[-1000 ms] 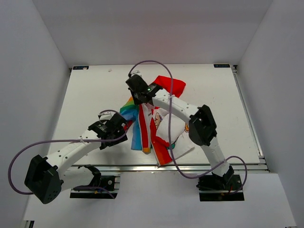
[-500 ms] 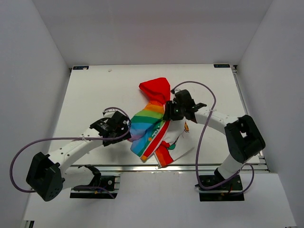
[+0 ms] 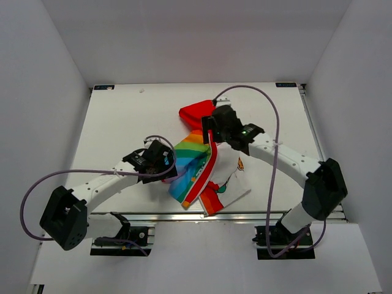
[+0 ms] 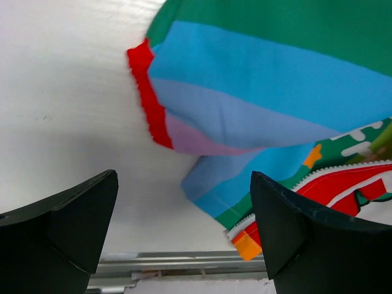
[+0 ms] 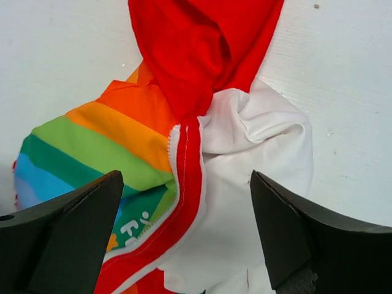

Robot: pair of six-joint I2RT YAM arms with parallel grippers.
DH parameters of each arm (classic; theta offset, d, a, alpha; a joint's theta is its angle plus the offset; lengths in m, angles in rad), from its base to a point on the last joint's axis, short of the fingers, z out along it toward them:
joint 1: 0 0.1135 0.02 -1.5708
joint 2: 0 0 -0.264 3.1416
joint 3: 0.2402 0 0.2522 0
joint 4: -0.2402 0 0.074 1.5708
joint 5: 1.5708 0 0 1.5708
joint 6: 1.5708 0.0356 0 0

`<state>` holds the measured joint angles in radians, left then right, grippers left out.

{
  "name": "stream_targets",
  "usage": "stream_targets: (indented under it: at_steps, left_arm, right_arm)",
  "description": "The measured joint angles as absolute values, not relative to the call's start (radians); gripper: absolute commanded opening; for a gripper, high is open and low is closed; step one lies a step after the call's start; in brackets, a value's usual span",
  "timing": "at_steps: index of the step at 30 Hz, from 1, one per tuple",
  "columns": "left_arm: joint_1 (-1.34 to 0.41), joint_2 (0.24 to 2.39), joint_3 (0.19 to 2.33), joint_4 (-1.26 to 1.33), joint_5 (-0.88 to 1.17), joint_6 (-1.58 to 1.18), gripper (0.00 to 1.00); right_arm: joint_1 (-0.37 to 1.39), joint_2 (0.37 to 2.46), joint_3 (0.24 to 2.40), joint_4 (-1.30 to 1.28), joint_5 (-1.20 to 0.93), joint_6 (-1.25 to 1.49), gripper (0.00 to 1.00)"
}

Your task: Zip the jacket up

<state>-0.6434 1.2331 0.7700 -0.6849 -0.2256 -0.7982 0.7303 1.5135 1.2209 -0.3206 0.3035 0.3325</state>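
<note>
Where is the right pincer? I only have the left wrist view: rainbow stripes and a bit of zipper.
Observer: The right pincer hangs over the jacket, where the hood meets the white body.
Operator: Is it holding anything?
Observer: No. Its own wrist view shows the jaws wide apart, with fabric below and nothing between them.
Operator: Does the jacket look zipped at that end?
Observer: It doesn't seem so. In the right wrist view one row of zipper teeth lies bare beside the red trim.
</note>
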Motion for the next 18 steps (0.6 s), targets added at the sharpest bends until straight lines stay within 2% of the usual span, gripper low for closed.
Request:
stream_targets:
  at_steps: [3,6,11,13,14,15,17,18]
  left_arm:
    - [-0.643,1.277,0.783,-0.625,-0.198,-0.756,0.98]
    - [-0.643,1.333,0.815,-0.547,-0.184,-0.709,0.98]
    - [-0.643,1.444,0.881,-0.413,-0.166,-0.632,0.98]
    - [-0.643,1.499,0.902,-0.377,-0.158,-0.61,0.95]
    - [-0.643,1.528,0.911,-0.364,-0.155,-0.604,0.9]
    - [-0.643,1.554,0.92,-0.357,-0.152,-0.598,0.71]
    - [-0.643,1.611,0.938,-0.349,-0.15,-0.593,0.52]
    - [-0.643,1.635,0.947,-0.35,-0.152,-0.591,0.39]
  right_arm:
    - [0.793,1.621,1.327,-0.389,0.427,0.347,0.89]
    - [0.818,1.757,1.452,-0.459,0.508,0.387,0.84]
    - [0.816,1.938,1.655,-0.611,0.607,0.477,0.69]
    - [0.813,1.972,1.699,-0.659,0.634,0.513,0.58]
    - [0.813,1.978,1.705,-0.681,0.645,0.525,0.55]
    - [0.813,1.978,1.705,-0.707,0.655,0.541,0.44]
    - [0.812,1.977,1.703,-0.736,0.67,0.559,0.38]
    - [0.812,1.977,1.699,-0.742,0.678,0.569,0.31]
